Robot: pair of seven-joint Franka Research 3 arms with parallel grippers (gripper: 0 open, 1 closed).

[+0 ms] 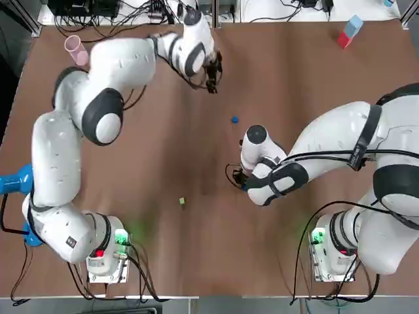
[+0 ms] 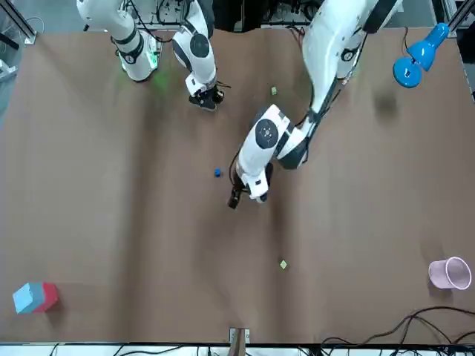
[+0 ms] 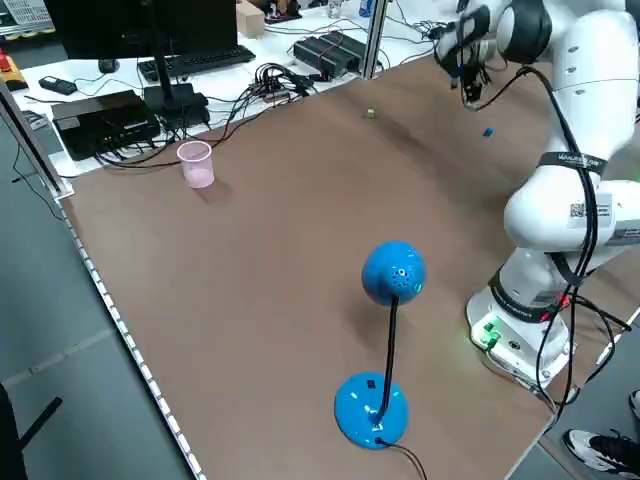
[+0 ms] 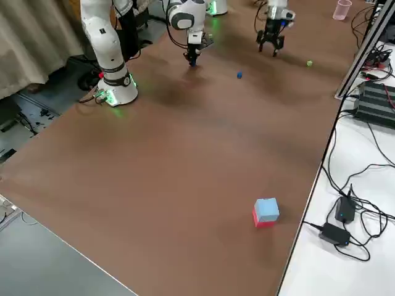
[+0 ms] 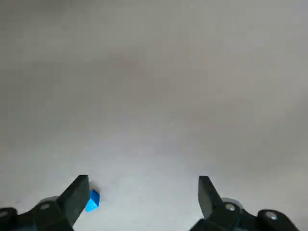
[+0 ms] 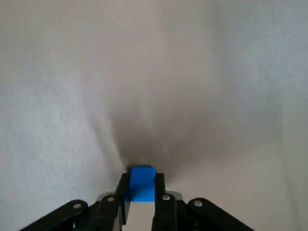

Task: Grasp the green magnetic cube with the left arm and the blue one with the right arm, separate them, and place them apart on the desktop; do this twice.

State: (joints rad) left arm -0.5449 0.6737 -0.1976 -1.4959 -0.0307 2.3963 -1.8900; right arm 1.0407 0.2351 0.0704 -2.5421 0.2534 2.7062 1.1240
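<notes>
From overhead, found the left gripper [image 1: 211,84] over the far half of the table [image 1: 196,261], the loose blue cube [image 1: 234,120] nearer the bases, the near green cube [image 1: 182,201] nearer still. Noted the pink cup [image 1: 75,50] upright by the far left corner (contents impossible to tell). From the front, picked out the right gripper [image 2: 206,102] low over the table and the far green cube [image 2: 283,264] well apart from everything. From the left side, saw that cube near the far edge. From the right side, saw the left gripper's fingers spread. Through the left wrist, confirmed them wide apart, holding nothing, the loose blue cube beside one fingertip [image 5: 79,188]. Through the right wrist, found the fingers pinched on the held blue cube [image 6: 142,182].
</notes>
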